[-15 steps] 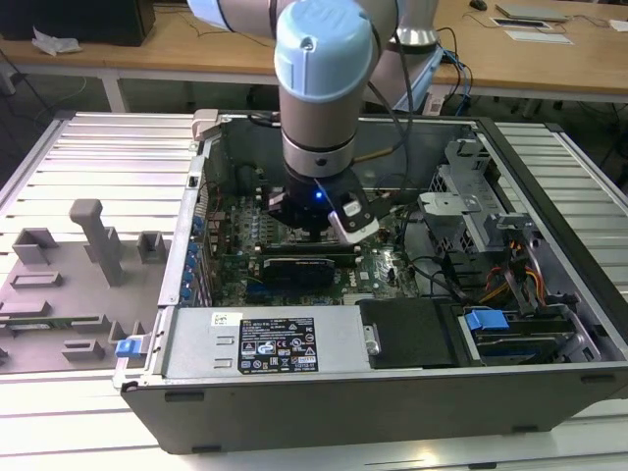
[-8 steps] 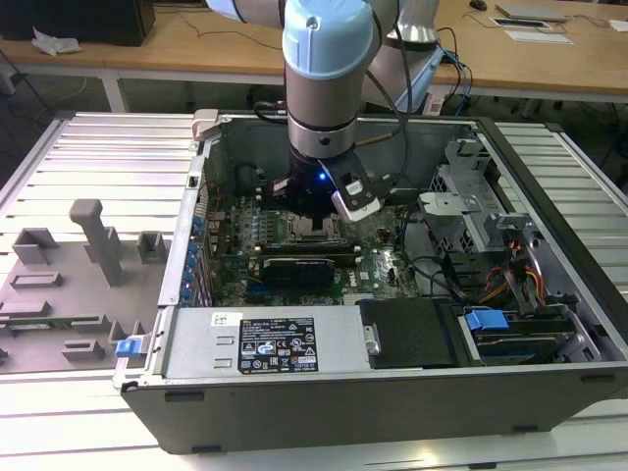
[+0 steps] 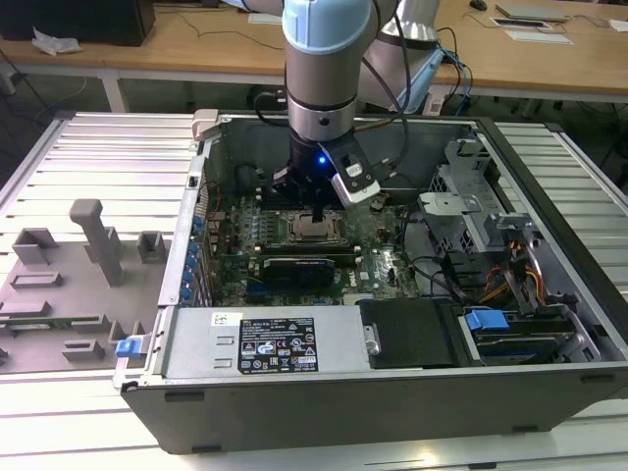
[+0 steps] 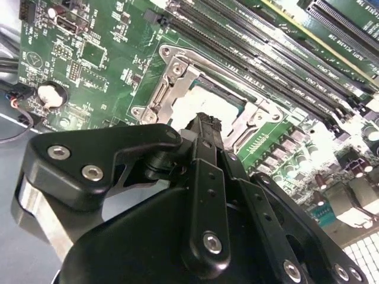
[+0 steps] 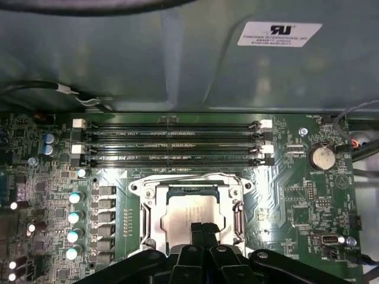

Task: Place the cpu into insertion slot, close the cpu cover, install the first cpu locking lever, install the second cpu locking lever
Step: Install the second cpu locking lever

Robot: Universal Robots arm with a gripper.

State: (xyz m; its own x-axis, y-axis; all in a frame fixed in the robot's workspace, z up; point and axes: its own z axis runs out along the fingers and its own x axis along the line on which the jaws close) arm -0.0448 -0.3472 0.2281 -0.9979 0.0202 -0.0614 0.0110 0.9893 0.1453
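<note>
Reaching straight down into the open computer case (image 3: 392,324), the arm (image 3: 329,69) is posed vertically, its wrist directly above the motherboard (image 3: 383,265). The end effector (image 3: 321,218) is seen in the exterior view with its tips just over the socket; in the first wrist view the fingertips (image 5: 204,232) are pressed together with no gap visible between them, and nothing is seen held. They sit on or just above the cpu (image 5: 186,219); contact cannot be confirmed.

The case is laid on its side on a ribbed metal worktop (image 3: 549,177), with a grey fixture tray (image 3: 69,285) at the exterior view's left. Wooden desks (image 3: 196,49) are seen behind.

The cpu is seated flat in the insertion slot (image 5: 190,190), pale top facing up, its edges square to the socket rim. The cpu cover (image 5: 155,216) is noted lying down around the chip as a metal frame, the chip showing through its window. The frame's sides run parallel to the long black memory slots (image 5: 172,142), which lie just beside the socket. In the second wrist view the same frame (image 4: 172,89) is recorded beyond the black finger linkage (image 4: 204,195). The state of the locking levers cannot be told.
</note>
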